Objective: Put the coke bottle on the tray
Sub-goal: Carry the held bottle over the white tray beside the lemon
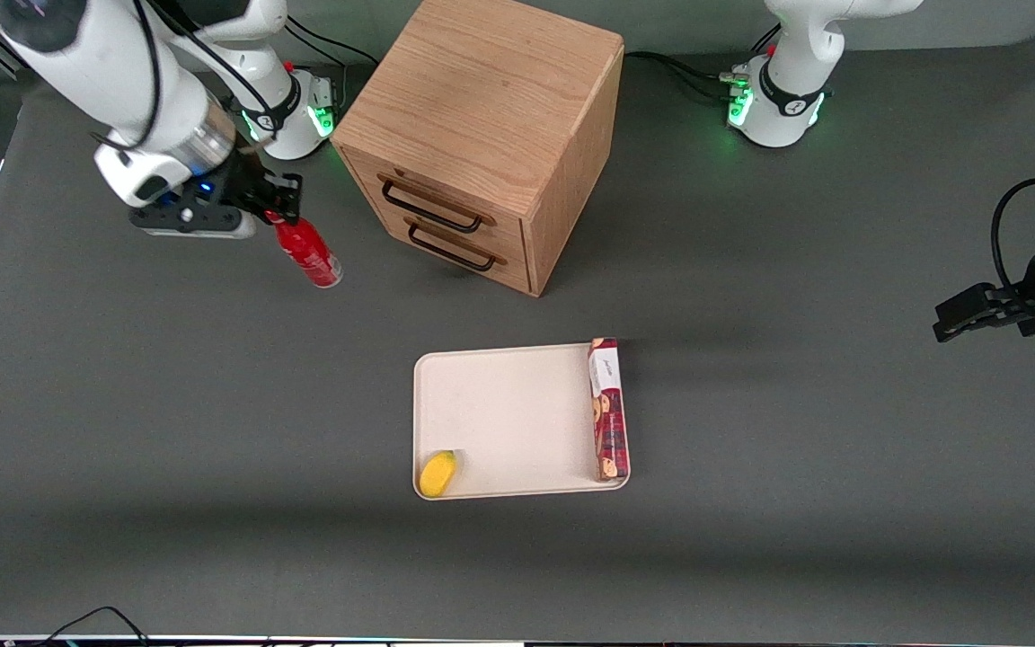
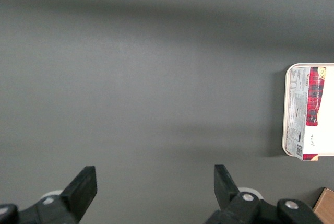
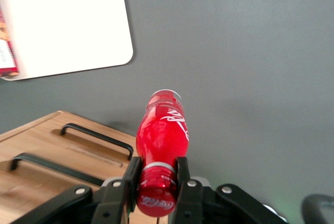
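Nearest the front camera lies the tray [image 1: 517,422], flat on the dark table [image 1: 751,539], cream-beige with a low rim and rounded corners. A yellow fruit [image 1: 437,474] sits in its near corner toward the working arm's end, touching the rim. Along the tray's edge toward the parked arm's end lies a long red biscuit box [image 1: 608,409], lengthwise and flat (its printed pale panel shows in the left wrist view [image 2: 305,112]).

Farther from the camera stands a wooden drawer cabinet [image 1: 482,135], turned at an angle, with two dark handles [image 1: 432,207] on its front, one above the other.

Beside the cabinet, toward the working arm's end of the table and well apart from the tray, the gripper [image 1: 277,216] holds the coke bottle [image 1: 308,252]. Its two fingers [image 3: 183,174] are pinched on the narrow neck just below the red cap [image 3: 155,195], one on each side. The bottle is tilted, its base pointing toward the front camera and the tray, its cap end in the gripper. In the right wrist view the bottle [image 3: 163,135] hangs over bare table, with the cabinet's handles [image 3: 96,138] just beside it and the tray's corner [image 3: 117,51] past its base.
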You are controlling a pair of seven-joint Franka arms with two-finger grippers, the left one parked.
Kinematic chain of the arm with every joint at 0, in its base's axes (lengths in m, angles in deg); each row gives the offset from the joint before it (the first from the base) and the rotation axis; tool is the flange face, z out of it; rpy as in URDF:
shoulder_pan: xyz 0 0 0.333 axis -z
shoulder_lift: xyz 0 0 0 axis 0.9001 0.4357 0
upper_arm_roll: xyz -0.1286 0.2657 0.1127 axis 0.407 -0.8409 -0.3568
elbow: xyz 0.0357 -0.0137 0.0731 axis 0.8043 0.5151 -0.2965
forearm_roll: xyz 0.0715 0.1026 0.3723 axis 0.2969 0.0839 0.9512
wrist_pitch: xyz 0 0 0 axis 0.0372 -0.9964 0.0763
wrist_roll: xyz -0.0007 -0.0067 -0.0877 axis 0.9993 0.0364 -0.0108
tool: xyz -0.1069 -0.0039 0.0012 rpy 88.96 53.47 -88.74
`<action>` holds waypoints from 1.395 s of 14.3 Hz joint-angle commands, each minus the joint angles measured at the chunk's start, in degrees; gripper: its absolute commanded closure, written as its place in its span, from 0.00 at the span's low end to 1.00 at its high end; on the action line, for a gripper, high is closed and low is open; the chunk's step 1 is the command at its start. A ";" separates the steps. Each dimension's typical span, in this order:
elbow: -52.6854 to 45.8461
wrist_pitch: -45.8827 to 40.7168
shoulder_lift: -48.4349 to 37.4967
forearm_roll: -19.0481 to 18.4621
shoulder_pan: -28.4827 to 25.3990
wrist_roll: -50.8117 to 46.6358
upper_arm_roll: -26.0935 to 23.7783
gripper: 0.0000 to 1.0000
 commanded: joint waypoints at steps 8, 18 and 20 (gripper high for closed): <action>-38.43 -5.66 38.12 -13.76 -4.77 -21.09 -11.39 0.96; -35.53 8.94 53.17 -25.39 -7.32 -32.63 -12.37 0.95; -35.35 9.30 53.70 -25.30 -7.32 -32.63 -12.37 0.94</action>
